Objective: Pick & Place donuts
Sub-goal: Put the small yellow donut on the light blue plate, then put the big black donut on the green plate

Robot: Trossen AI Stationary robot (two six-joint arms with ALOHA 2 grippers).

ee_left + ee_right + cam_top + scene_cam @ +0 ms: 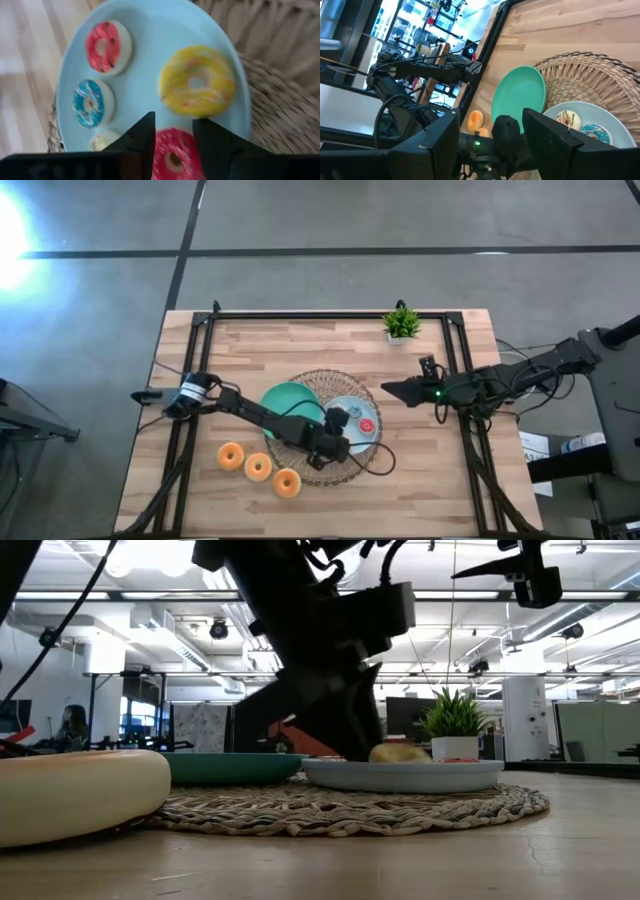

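A light-blue plate on the round woven mat holds small donuts: a red one, a blue one, a yellow one and a pale one. My left gripper is low over this plate, part open over another small red donut. Three larger orange-tan donuts lie in a row on the table, near and left of the mat. A green plate lies on the mat's left part. My right gripper is open and empty, held high to the right of the mat. My left gripper holds nothing; the small red donut lies beyond its two parted fingers, which come from above, slanting down.
A small potted plant stands at the table's far edge, right of middle. A black frame runs along the far, left and right sides of the table. Bare wood lies near and right of the mat.
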